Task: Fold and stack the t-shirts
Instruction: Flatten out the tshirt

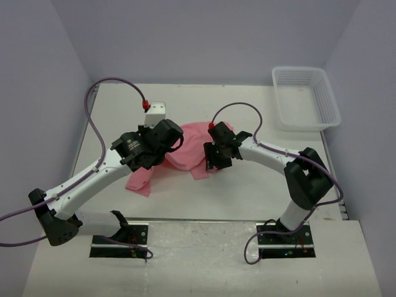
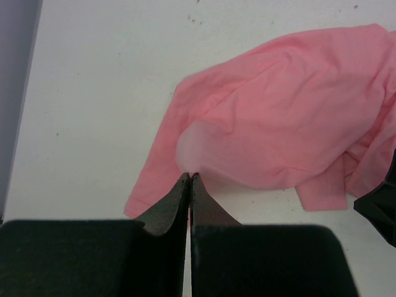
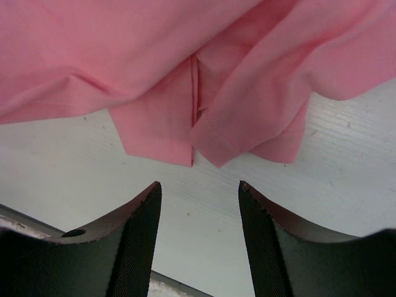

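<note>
Top external view: salmon-pink t-shirt (image 1: pixel 189 151) crumpled at mid-table, not yet folded.
We note the white table (image 1: pixel 247 185) carries the shirt bunched between the two arms. The white mesh basket (image 1: pixel 307 125) sits well apart at the far right corner. The left gripper (image 2: pixel 189 176) is clenched, its tips pinching a raised fold at the shirt's edge. The right gripper (image 3: pixel 198 184) is released, jaws apart over bare table just beside a hem, nothing between them.
</note>
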